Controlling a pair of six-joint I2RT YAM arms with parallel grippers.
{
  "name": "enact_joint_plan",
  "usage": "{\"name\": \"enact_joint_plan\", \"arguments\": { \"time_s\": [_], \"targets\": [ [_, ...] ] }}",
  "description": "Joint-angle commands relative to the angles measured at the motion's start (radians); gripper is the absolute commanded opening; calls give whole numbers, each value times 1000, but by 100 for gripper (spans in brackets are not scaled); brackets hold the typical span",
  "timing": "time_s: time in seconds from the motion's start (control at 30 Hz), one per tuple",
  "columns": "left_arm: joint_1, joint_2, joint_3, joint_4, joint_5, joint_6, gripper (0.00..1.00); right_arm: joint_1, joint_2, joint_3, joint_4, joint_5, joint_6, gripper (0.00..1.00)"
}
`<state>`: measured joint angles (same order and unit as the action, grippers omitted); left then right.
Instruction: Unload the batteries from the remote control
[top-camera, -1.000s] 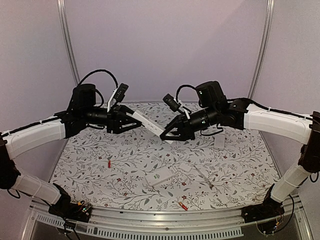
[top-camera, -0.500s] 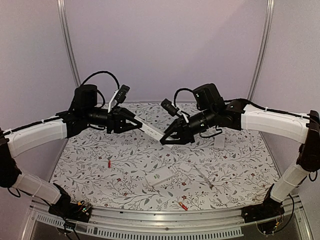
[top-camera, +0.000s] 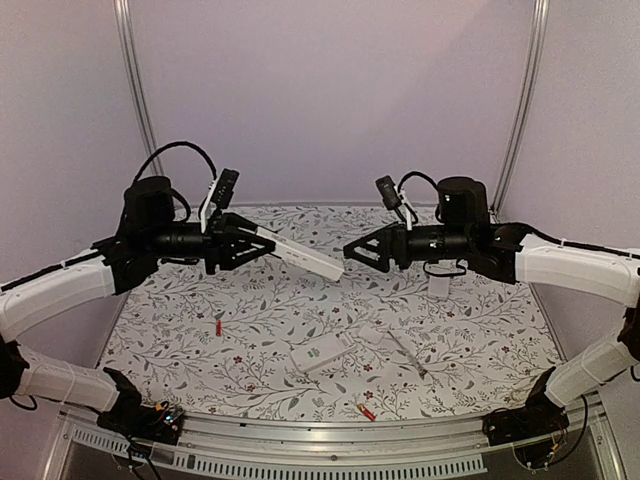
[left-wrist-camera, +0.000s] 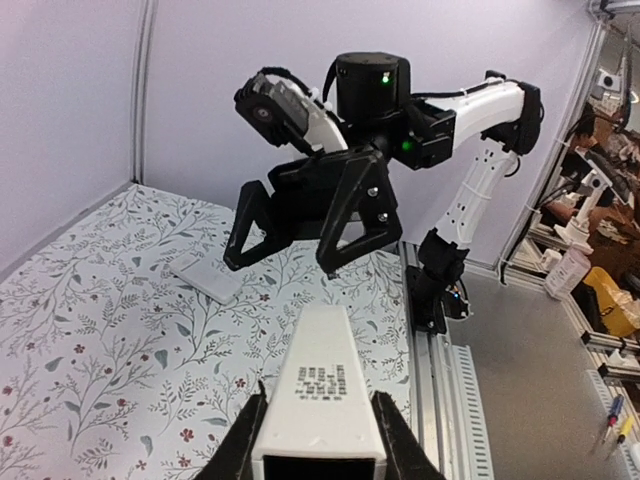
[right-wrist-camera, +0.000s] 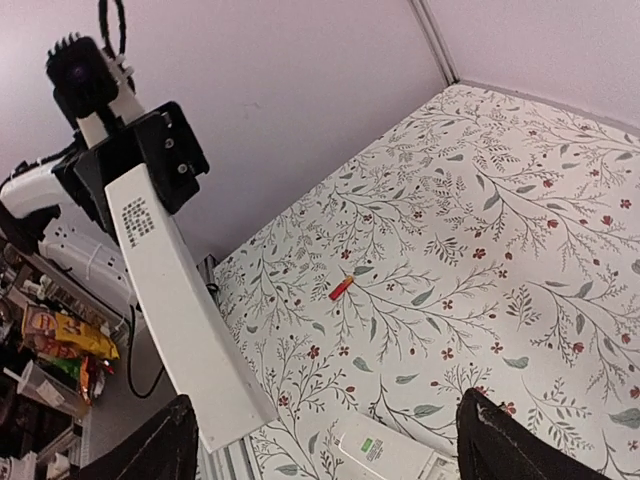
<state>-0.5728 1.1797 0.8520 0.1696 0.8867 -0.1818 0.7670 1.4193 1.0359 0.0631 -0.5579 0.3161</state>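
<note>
My left gripper (top-camera: 268, 244) is shut on one end of a long white remote control (top-camera: 305, 258), holding it in the air, slanting down toward the middle. In the left wrist view the remote control (left-wrist-camera: 322, 350) sits between both fingers. My right gripper (top-camera: 360, 258) hovers just right of the remote's free end, open and empty, its wide-set fingers (right-wrist-camera: 150, 450) framing the mat. A red battery (top-camera: 218, 327) lies on the mat at the left. An orange-red one (top-camera: 366, 411) lies near the front edge. Any batteries inside the held remote are hidden.
A second white remote (top-camera: 325, 351) with a green label lies flat at front centre. Thin white cover pieces (top-camera: 385, 340) lie beside it, and another white piece (top-camera: 438, 285) under the right arm. The metal rail (top-camera: 330, 440) runs along the front edge.
My right gripper has let go of the remote's free end, opened wide and drawn back to the right. The left arm has shifted left with the remote.
</note>
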Motion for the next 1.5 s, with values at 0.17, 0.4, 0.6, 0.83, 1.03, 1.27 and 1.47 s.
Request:
{"name": "enact_joint_plan", "arguments": {
  "time_s": [0.17,0.4,0.6,0.83,1.03,1.27,1.47],
  "targets": [
    [-114,-137,-109,138,-333,154,0,-6,9,-161,417,44,679,88],
    [-190,-167,-152,149,-448,220,0,39,84,-69,448,-41,738,88],
    [-199,-170,-166,172,-445,207,0,65,158,-31,459,-103,765,83],
    [-200,-171,-166,173,-446,208,0,74,193,-16,463,-142,779,59],
    [-201,-169,-161,154,-429,217,0,73,185,-36,464,-129,793,14],
    [-200,-151,-137,114,-412,224,3,64,164,-66,472,-104,811,1],
    [-201,-117,-107,56,-405,240,22,62,146,-71,475,-97,808,0]
  ]
}}
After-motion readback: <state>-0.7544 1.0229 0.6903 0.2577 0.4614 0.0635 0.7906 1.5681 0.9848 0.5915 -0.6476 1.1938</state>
